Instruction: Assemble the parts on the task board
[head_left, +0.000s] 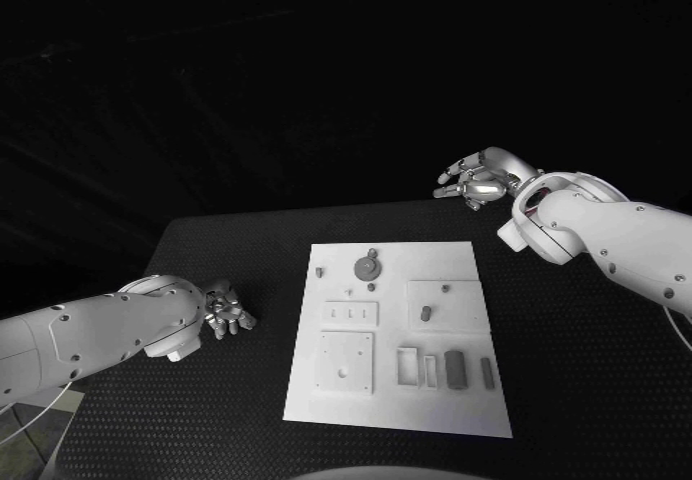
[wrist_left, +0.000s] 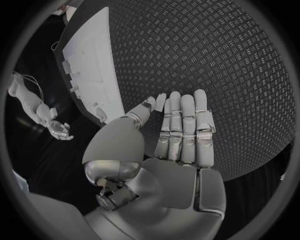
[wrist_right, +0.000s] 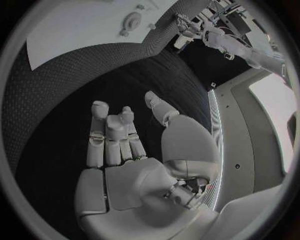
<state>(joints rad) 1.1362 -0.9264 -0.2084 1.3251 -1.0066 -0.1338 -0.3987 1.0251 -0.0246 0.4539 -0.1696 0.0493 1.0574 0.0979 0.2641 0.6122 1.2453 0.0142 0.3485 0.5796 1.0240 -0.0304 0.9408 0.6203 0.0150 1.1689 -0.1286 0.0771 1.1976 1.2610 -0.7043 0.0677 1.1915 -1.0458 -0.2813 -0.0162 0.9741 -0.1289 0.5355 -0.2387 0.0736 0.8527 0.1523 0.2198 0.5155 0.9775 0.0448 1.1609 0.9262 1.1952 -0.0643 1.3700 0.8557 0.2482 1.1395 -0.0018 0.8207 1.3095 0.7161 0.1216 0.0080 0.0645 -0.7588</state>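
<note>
Matt white task board (head_left: 464, 330), textured table (head_left: 216, 255)

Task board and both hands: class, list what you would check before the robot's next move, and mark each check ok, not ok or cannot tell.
1. Board lies flat on the table, nothing covering it: ok.
2. Left hand holds nothing, fingers straight: ok.
3. Right hand holds nothing: ok.
4. Both hands off the board, left beside it, right beyond its far corner: ok.
5. Round part at the board's far end is seated: cannot tell.
6. Small parts in the near slots are pushed home: cannot tell.
</note>
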